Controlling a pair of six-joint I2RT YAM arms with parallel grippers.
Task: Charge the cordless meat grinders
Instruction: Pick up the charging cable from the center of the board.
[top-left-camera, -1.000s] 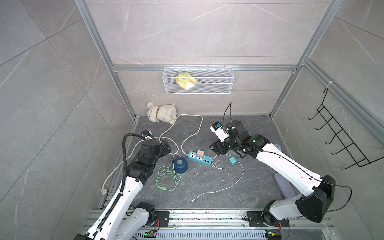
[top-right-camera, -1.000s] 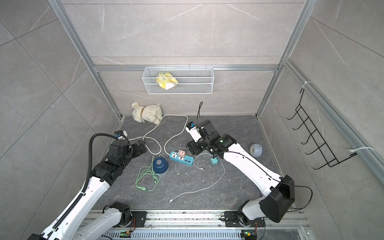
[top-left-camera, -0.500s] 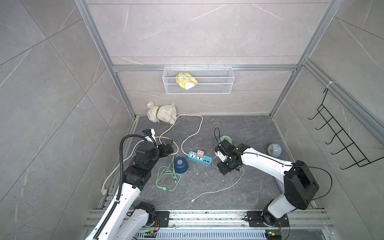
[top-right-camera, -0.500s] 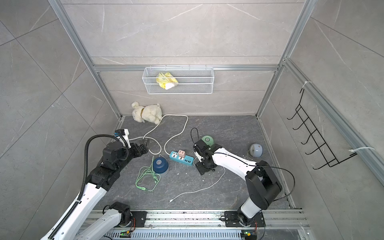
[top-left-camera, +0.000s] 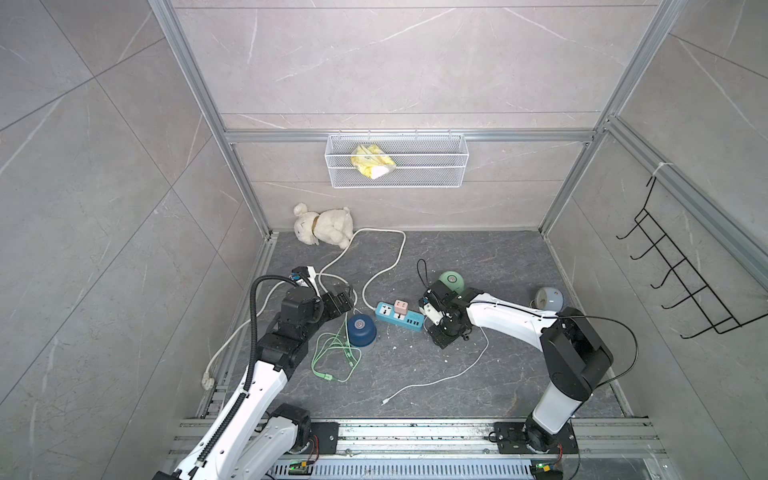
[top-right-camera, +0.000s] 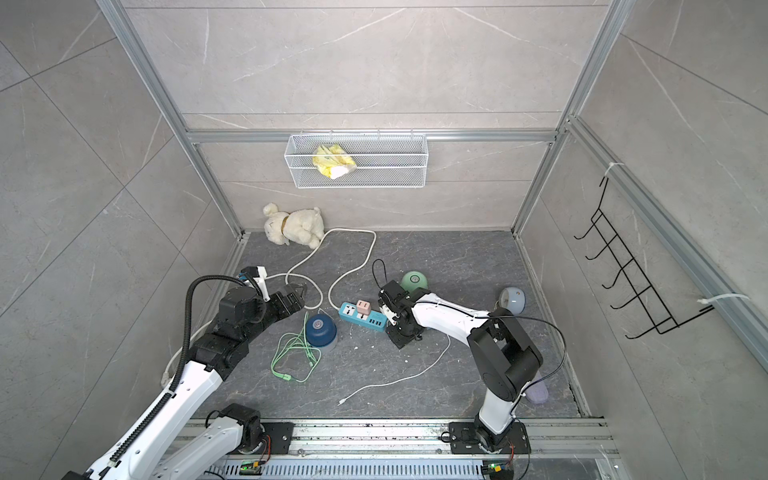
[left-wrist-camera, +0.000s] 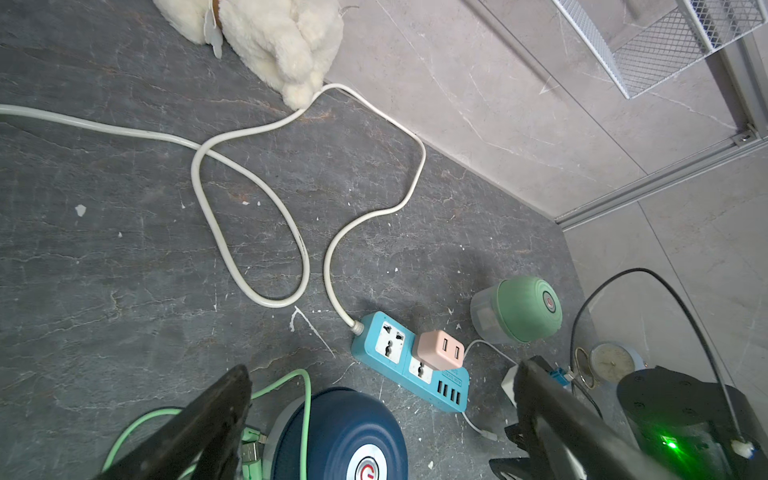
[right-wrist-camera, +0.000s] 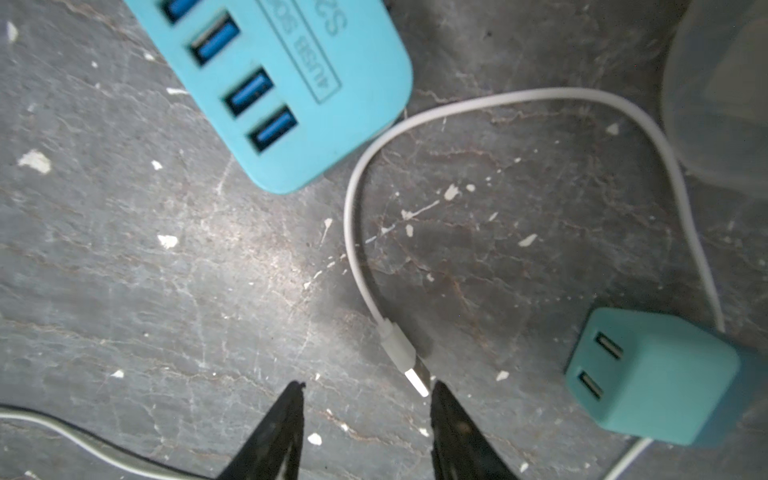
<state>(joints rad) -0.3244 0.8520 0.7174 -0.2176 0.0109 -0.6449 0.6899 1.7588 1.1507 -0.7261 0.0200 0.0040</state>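
The navy blue cordless meat grinder (top-left-camera: 361, 330) (left-wrist-camera: 345, 436) stands on the floor with a green cable (top-left-camera: 332, 357) draped over it. My left gripper (left-wrist-camera: 384, 368) (top-left-camera: 343, 298) hangs open just above and behind it, holding nothing. The mint green grinder (top-left-camera: 452, 281) (left-wrist-camera: 528, 309) stands behind my right wrist. My right gripper (right-wrist-camera: 370, 386) points down at the floor beside the blue power strip (top-left-camera: 399, 318) (right-wrist-camera: 291, 83). Its jaws stand apart, and the white cable's USB plug (right-wrist-camera: 405, 353) lies between them, close to one fingertip (right-wrist-camera: 442, 392). A teal adapter cube (right-wrist-camera: 648, 374) lies close by.
A pink adapter (top-left-camera: 401, 306) sits in the power strip, whose white cord (top-left-camera: 374, 257) loops toward a plush toy (top-left-camera: 324, 226). A pale blue-grey ball gadget (top-left-camera: 548, 298) lies at the right wall. A wire basket (top-left-camera: 395, 166) and a hook rack (top-left-camera: 681, 274) hang on the walls.
My right arm has folded back and dropped to the floor by the power strip, uncovering the mint green grinder; its jaws have narrowed. My left gripper has shifted slightly and stayed open.
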